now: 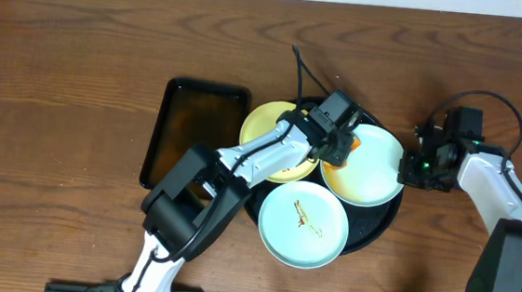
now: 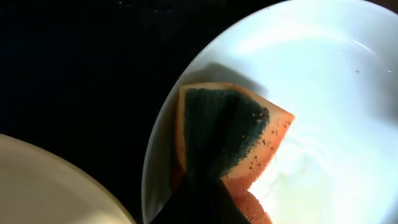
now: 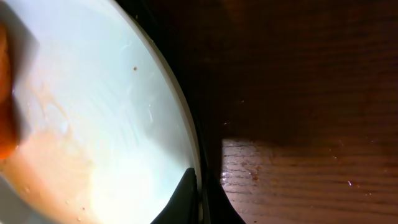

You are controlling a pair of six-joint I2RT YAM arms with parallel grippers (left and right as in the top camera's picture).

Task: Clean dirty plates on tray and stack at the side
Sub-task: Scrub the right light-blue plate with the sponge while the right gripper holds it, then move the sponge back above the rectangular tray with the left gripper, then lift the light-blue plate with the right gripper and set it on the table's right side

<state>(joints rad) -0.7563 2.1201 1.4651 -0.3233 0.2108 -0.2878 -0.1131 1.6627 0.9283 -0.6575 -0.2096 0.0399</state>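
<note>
My left gripper [image 1: 343, 151], clamping the sponge [image 2: 230, 137], sits at ten o'clock on the plate [image 1: 377, 172]; my right gripper [image 1: 410, 167] pinches its three o'clock rim.

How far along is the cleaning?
Nothing stacked: all three plates sit on the tray. In hand: left gripper presses a sponge on the right mint plate, right gripper at its rim. Left: sauce streaks on the front plate, stacking; yellow plate partly hidden.
</note>
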